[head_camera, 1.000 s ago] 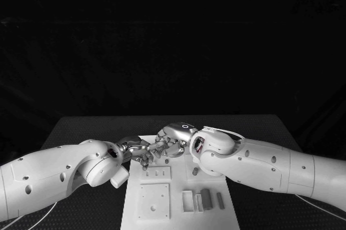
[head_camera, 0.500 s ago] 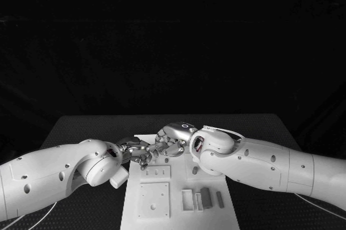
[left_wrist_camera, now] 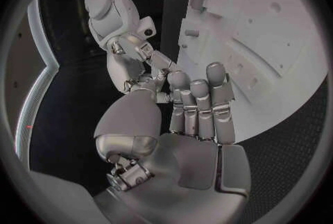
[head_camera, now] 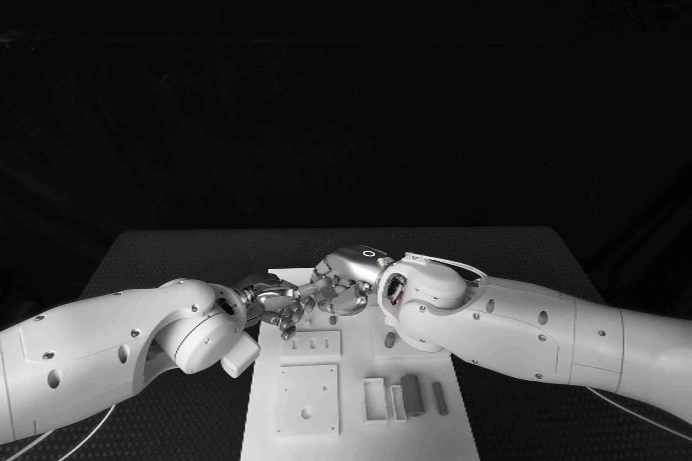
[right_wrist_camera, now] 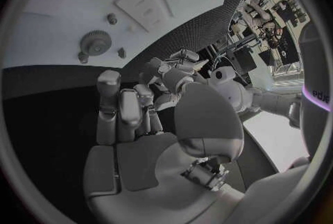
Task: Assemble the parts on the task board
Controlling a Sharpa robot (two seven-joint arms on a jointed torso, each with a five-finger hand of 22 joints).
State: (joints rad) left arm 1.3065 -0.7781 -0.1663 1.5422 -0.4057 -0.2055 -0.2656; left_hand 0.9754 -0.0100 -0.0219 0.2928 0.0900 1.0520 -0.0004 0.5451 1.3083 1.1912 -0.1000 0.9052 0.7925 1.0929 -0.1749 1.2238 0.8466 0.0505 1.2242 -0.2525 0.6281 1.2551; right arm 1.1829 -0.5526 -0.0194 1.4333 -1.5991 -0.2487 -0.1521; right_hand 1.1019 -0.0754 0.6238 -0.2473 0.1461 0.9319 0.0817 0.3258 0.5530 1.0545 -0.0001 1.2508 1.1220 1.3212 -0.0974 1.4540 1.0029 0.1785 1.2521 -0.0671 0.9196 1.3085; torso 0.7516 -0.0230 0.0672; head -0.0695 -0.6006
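Left silver hand [head_camera: 277, 307] and right silver hand [head_camera: 343, 279] met fingertip to fingertip over the far end of the white rectangular task board [head_camera: 274, 433]; whether either pinched a part, couldn't tell. Assembly looked early: two grey bar parts [head_camera: 411, 396] lay loose near-right, one grey gear [right_wrist_camera: 96, 42] seated.

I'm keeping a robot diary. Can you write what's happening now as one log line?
left hand: meets right hand, hold unclear | right hand: same | white board: under both | gear: lying on board
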